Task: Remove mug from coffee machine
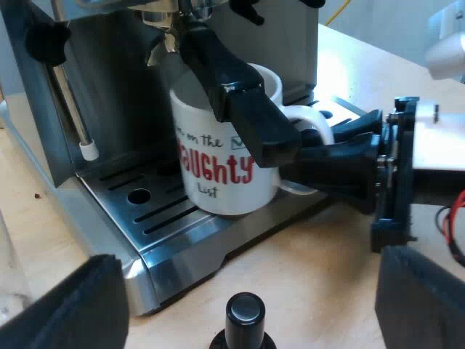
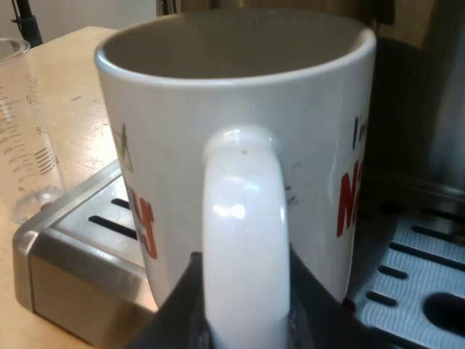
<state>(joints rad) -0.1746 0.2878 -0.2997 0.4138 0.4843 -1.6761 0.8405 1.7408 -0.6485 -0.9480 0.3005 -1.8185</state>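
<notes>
A white mug with red lettering stands on the espresso machine's slotted drip tray, under the spouts. The dark handle of the metal holder, locked into the machine's front, juts out over the mug's rim. My right gripper is at the mug's handle. Seen up close, the mug has its handle between my right gripper's two black fingers, which press on both its sides. My left gripper hangs open in front of the machine, above a tamper's black knob.
The steam wand hangs down beside the mug, over the tray. A clear measuring glass stands on the wooden table beside the tray's corner. The machine's steel body rises behind the mug.
</notes>
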